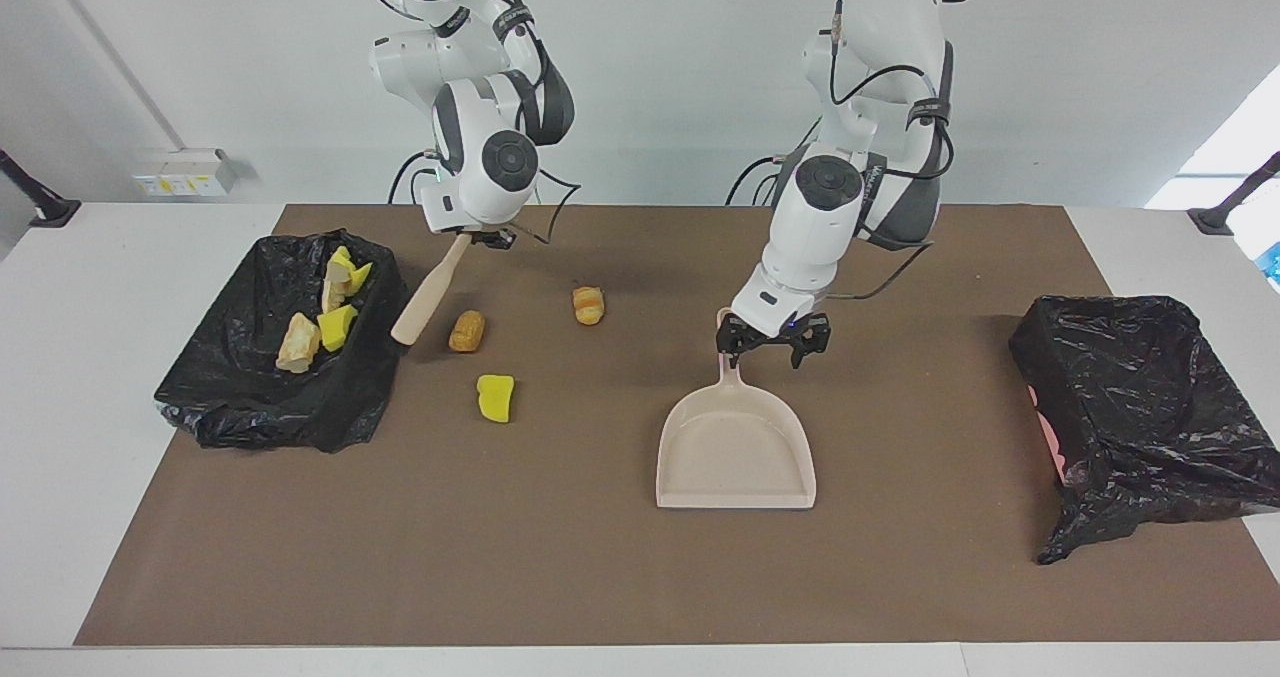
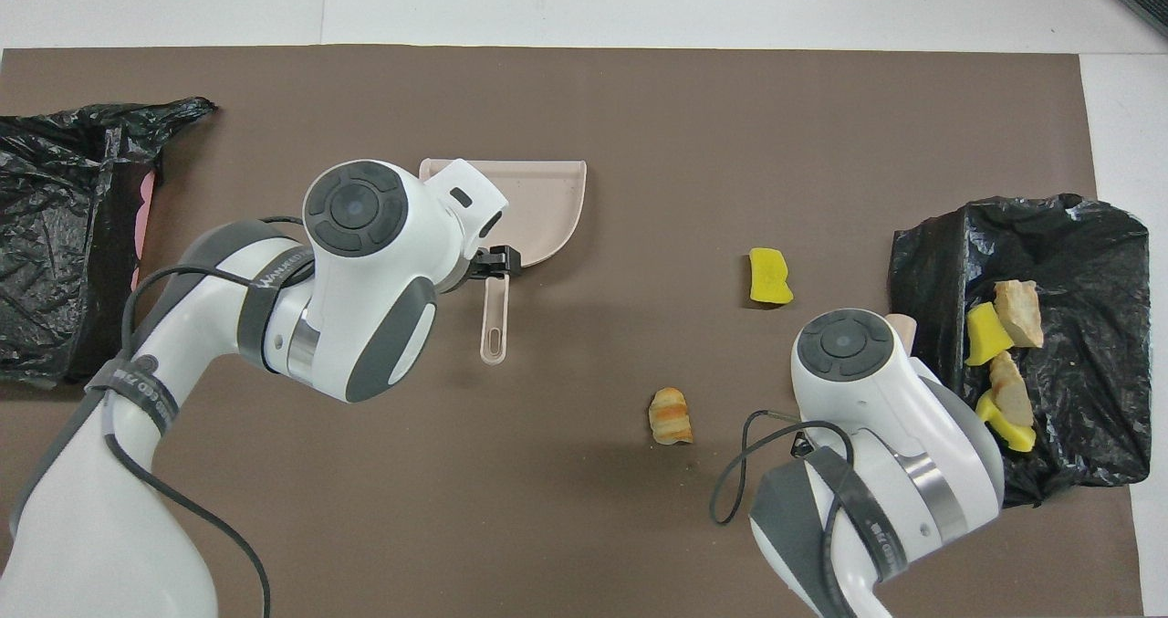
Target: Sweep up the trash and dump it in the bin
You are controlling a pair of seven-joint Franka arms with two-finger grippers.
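Three pieces of trash lie loose on the brown mat: a yellow foam chunk (image 1: 495, 398) (image 2: 769, 277), a tan lump (image 1: 466, 330) and a striped bread-like lump (image 1: 588, 305) (image 2: 670, 415). My right gripper (image 1: 478, 238) is shut on the handle of a beige brush (image 1: 428, 292). The brush slants down to the edge of the black bag (image 1: 250, 397) that holds several scraps (image 1: 320, 312) (image 2: 999, 353). My left gripper (image 1: 770, 344) (image 2: 494, 264) is open, low over the handle of the beige dustpan (image 1: 735, 457) (image 2: 547, 207). The bin (image 1: 1140, 407) (image 2: 55, 235), lined with black plastic, stands at the left arm's end.
The brown mat (image 1: 560, 567) covers most of the white table. In the overhead view the right arm hides the tan lump and most of the brush. The dustpan's mouth faces away from the robots.
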